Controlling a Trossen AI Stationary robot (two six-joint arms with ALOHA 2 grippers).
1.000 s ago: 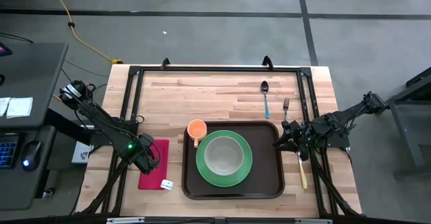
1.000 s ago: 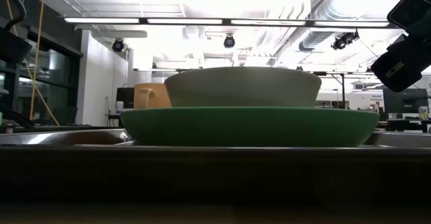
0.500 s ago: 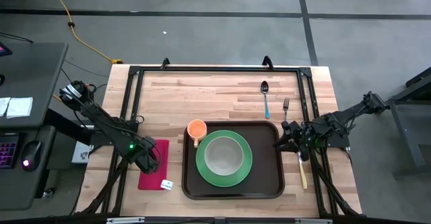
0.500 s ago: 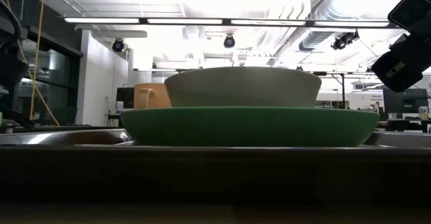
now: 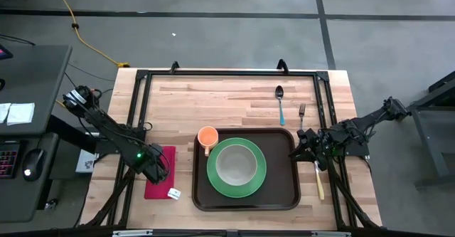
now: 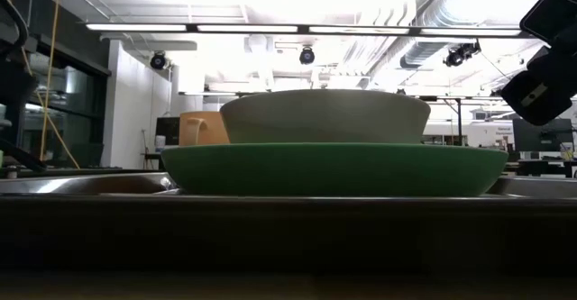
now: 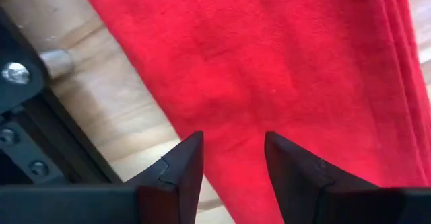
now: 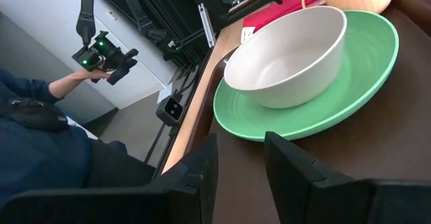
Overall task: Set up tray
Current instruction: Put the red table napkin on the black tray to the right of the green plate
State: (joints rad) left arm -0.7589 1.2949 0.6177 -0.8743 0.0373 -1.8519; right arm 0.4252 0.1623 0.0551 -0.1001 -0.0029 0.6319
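Note:
The dark brown tray point(image 5: 245, 198) lies in the middle of the table. It carries a green plate point(image 5: 210, 171) with a white bowl point(image 5: 236, 164) on it and an orange cup point(image 5: 207, 136) in its far left corner. A red napkin point(image 5: 162, 183) lies flat on the wood left of the tray, with a small white tag point(image 5: 174, 193) at its near edge. My left gripper point(image 7: 232, 163) is open and sits low over the napkin. My right gripper point(image 8: 239, 163) is open above the tray's right edge point(image 5: 295, 167) and points across the tray point(image 8: 323, 150). My left gripper comes down on the red napkin point(image 7: 269, 83) from above, its open fingers point(image 7: 182, 170) standing over the flat cloth near its left edge. Whether the fingertips touch the cloth, I cannot tell.
A spoon point(image 5: 280, 102) and a fork point(image 5: 301, 112) lie beyond the tray's far right corner. A pale-handled knife point(image 5: 319, 180) lies right of the tray under my right arm. A black frame point(image 5: 227, 73) runs round the table. A person point(image 8: 47, 136) beyond the near edge holds a small device point(image 8: 101, 52).
My left arm has shifted a little over the red napkin. The right arm has kept still.

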